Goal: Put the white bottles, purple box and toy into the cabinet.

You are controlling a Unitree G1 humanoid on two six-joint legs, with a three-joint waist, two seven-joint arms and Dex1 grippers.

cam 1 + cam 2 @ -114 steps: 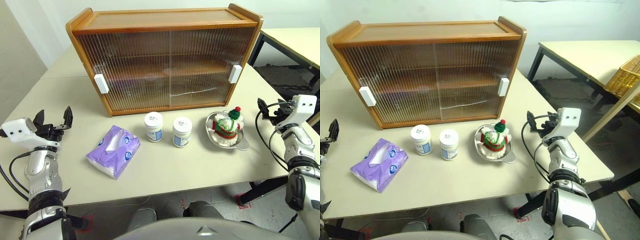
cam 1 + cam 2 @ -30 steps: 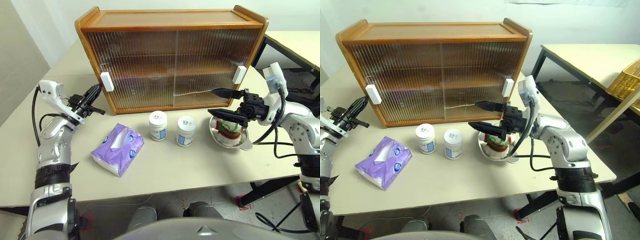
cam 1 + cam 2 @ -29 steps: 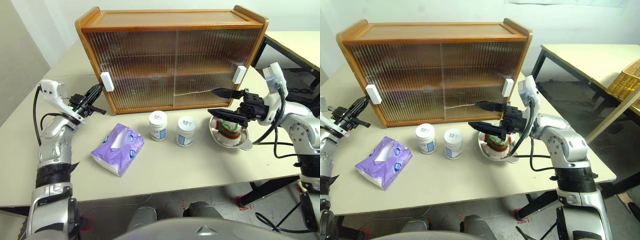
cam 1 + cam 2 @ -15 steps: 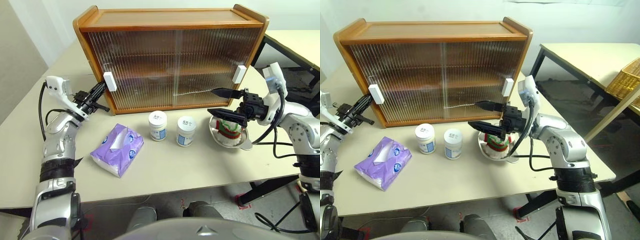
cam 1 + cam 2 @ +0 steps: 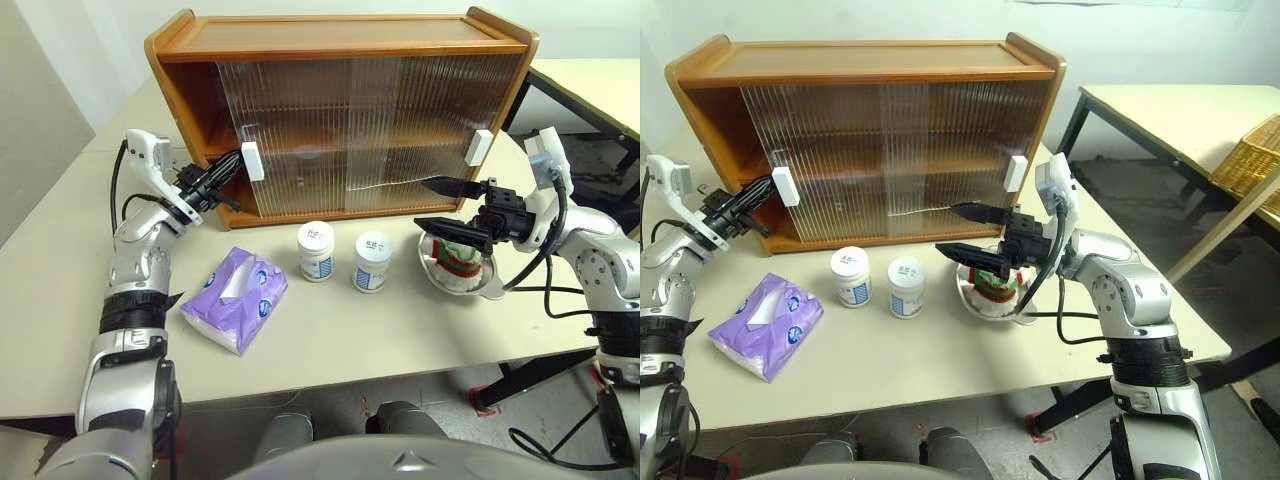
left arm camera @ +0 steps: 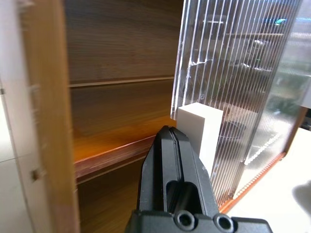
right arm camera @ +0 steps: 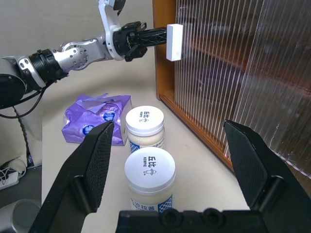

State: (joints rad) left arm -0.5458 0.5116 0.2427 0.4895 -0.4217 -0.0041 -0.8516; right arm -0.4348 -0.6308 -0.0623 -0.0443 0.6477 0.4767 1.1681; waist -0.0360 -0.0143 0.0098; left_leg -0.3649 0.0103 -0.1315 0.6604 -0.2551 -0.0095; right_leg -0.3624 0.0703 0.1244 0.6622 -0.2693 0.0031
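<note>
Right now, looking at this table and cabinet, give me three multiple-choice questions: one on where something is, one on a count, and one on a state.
1. Where is the snowman toy?
A. in the steel bowl
B. on the cabinet's top
C. on the purple tissue pack

2. How many white jars stand on the table?
A. one
B. two
C. four

3. How is the cabinet's left sliding door?
A. fully closed
B. taken off
C. slid partly open

Answers:
1. A: the toy sits in the bowl below the open right gripper.
2. B: two white jars stand side by side before the cabinet.
3. C: bare shelves show at the cabinet's left end, and the shut left gripper is at the door's white handle.
</note>
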